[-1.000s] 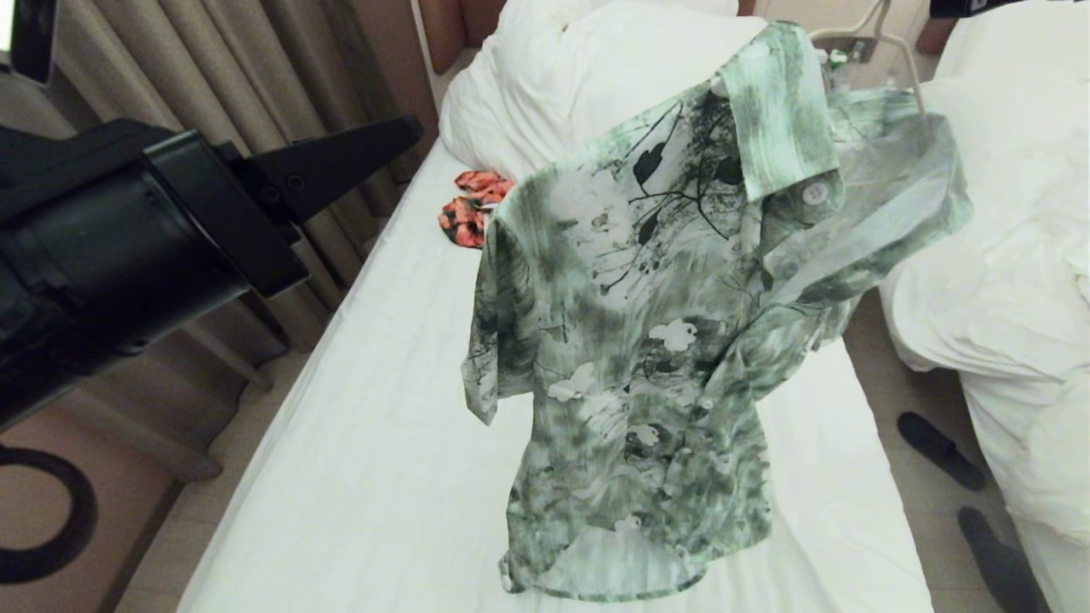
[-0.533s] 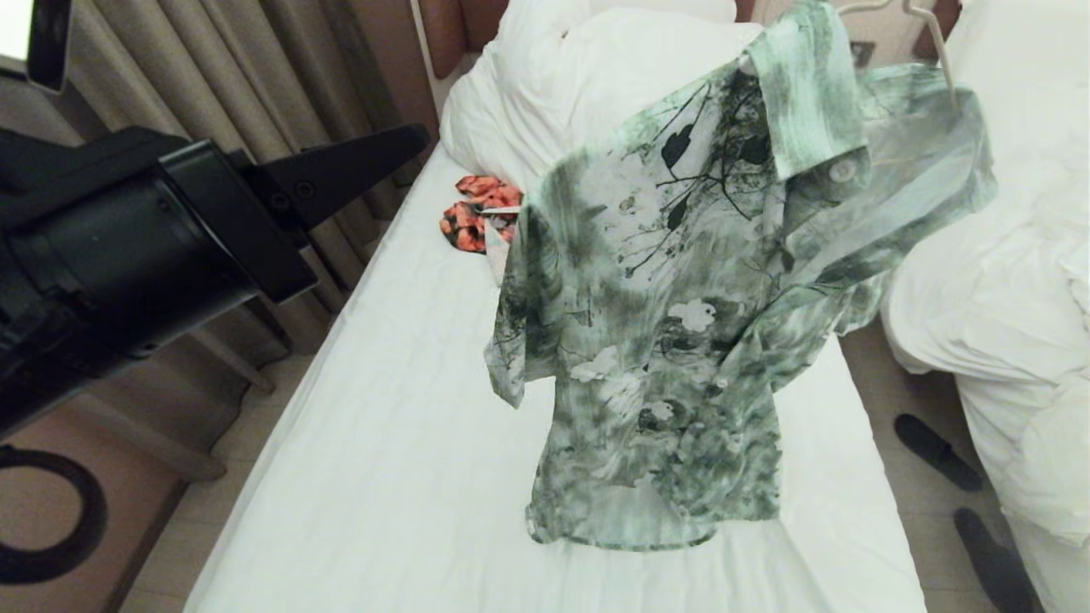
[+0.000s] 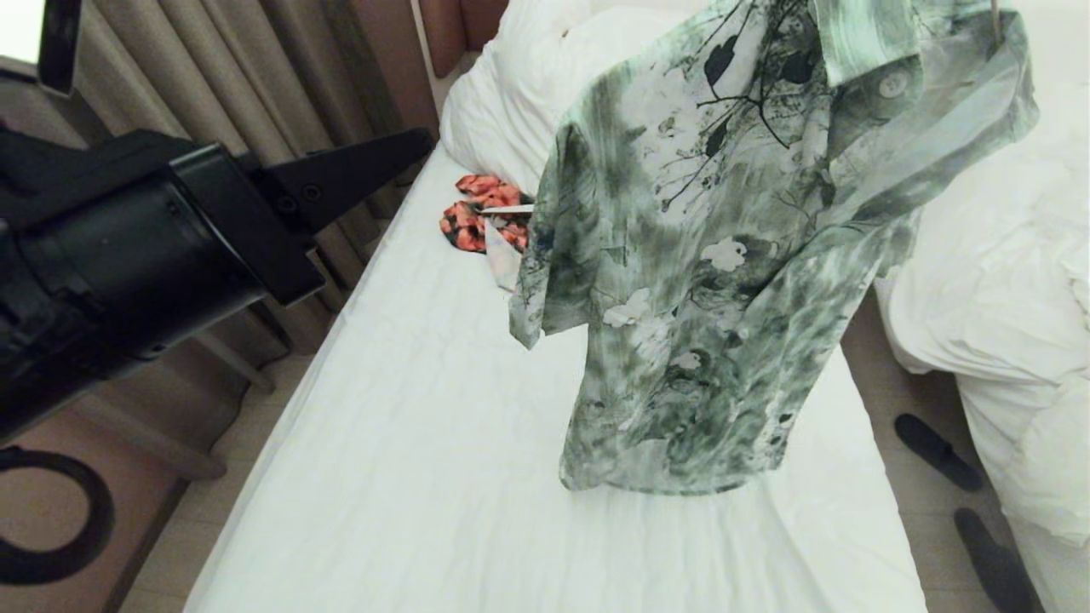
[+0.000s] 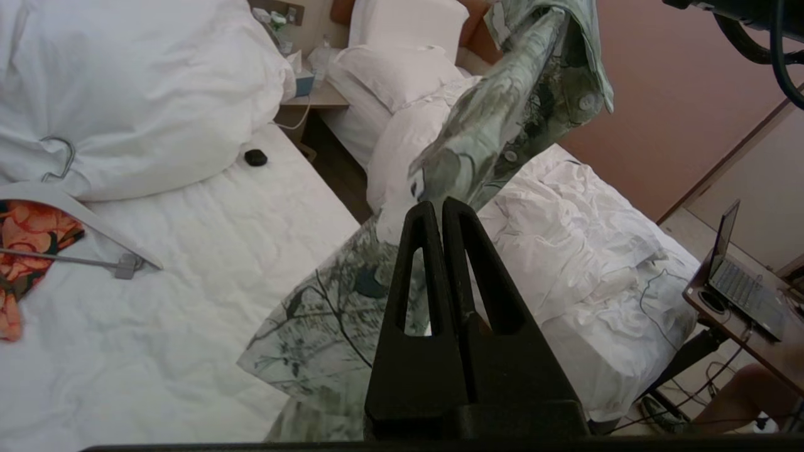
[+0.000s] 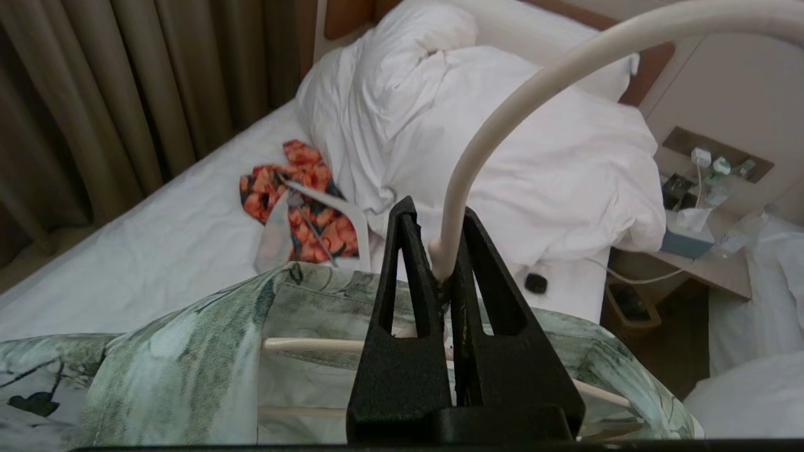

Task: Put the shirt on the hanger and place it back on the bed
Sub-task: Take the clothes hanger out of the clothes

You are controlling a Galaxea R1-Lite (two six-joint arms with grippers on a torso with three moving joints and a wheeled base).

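Note:
The green and white flowered shirt (image 3: 724, 255) hangs on the cream wire hanger (image 5: 502, 119) above the bed (image 3: 409, 443), its hem low over the white sheet. My right gripper (image 5: 433, 251) is shut on the hanger's neck just below the hook, with the collar and the hanger's bar (image 5: 314, 344) under it; in the head view this gripper is out of sight past the top right corner. My left gripper (image 3: 421, 139) is off to the left beside the bed, shut with nothing in it (image 4: 440, 210), pointing toward the shirt's sleeve.
An orange-red floral garment (image 3: 477, 223) on a wide white hanger lies near the bunched duvet (image 3: 528, 94). A small black object (image 4: 255, 157) sits on the sheet. The neighbouring bed (image 3: 1005, 281), dark slippers (image 3: 937, 451), curtains (image 3: 255, 68) and a laptop (image 4: 747, 289) surround the bed.
The shirt on its hanger has risen and swung up and to the right, its hem lifting along the sheet. The left arm has stayed where it was.

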